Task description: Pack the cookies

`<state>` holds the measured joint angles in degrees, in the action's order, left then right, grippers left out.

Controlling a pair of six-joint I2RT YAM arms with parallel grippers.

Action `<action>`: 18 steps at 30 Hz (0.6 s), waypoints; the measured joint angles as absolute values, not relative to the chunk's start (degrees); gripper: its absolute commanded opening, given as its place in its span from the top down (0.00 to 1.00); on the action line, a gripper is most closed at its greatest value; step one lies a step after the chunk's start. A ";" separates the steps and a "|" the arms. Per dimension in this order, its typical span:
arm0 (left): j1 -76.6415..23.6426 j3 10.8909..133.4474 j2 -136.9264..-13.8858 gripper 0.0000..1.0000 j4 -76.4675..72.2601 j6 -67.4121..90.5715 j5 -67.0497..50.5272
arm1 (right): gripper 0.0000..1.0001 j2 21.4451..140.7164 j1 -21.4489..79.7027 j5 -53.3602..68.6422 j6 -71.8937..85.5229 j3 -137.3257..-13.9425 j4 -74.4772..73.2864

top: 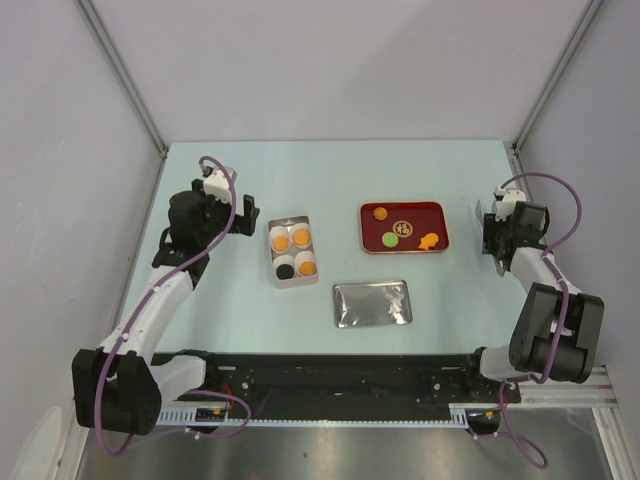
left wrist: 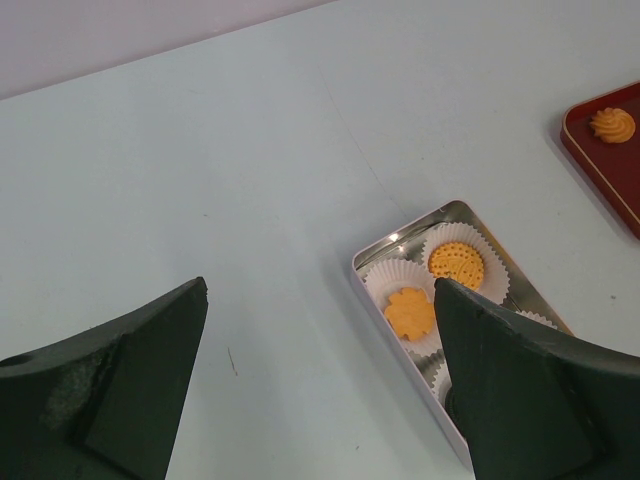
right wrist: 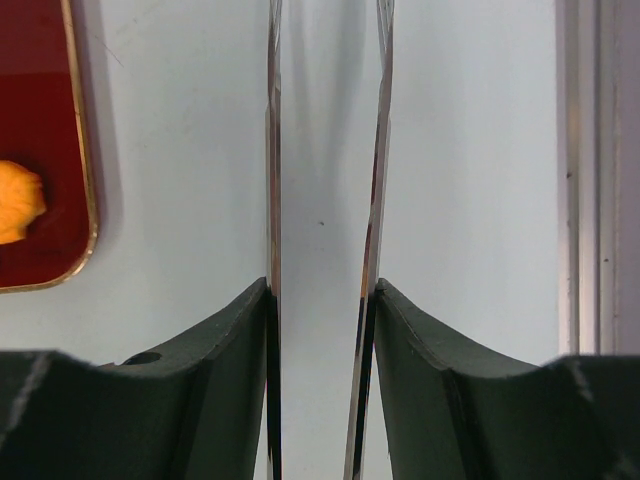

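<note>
My left gripper hangs spread wide at nine o'clock from the tin of cookies. My right gripper pinches metal tweezers, three o'clock from the red tray.

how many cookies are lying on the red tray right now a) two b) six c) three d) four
c, the top view shows three on the red tray: an orange cookie at the far left, a green cookie and a second orange cookie at the near right.
</note>
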<state>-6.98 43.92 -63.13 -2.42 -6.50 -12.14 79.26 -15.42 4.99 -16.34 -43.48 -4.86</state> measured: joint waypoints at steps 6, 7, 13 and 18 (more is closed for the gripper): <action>-6.98 43.92 -63.13 0.00 -2.42 -6.50 -12.14 | 0.52 82.13 -16.64 7.11 -16.64 -41.45 -1.85; -6.98 43.92 -63.13 0.00 -2.42 -6.50 -12.14 | 0.51 82.43 -16.64 7.49 -16.69 -41.32 -1.32; -6.98 43.92 -63.51 0.00 -2.44 -6.50 -12.14 | 0.50 83.24 -16.67 9.21 -17.37 -41.08 0.62; -6.98 43.92 -63.51 0.00 -2.44 -6.52 -12.14 | 0.49 84.12 -16.73 10.20 -18.76 -41.08 1.39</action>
